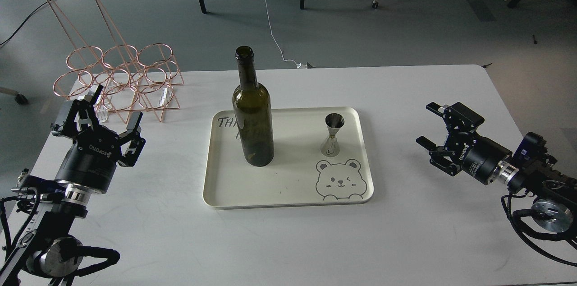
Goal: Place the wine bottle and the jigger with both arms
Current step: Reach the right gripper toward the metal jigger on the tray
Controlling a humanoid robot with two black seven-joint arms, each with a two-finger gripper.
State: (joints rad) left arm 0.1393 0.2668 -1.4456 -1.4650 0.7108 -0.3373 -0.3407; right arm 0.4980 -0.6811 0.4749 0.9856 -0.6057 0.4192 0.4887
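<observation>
The tall dark olive-green wine bottle (pixel 252 117) stands upright on the left part of a cream tray (pixel 288 193). The small silver jigger (pixel 333 135) stands upright on the tray's right part, above a printed bear face. My left gripper (pixel 116 104) is open and empty over the table, well left of the tray. My right gripper (pixel 427 123) is open and empty, pointing left towards the tray, with a gap of bare table between it and the tray's right edge.
A copper wire bottle rack (pixel 118 77) stands at the table's back left, just behind my left gripper. The white table (pixel 405 87) holds the tray in its middle. Chair and table legs stand on the floor beyond the far edge.
</observation>
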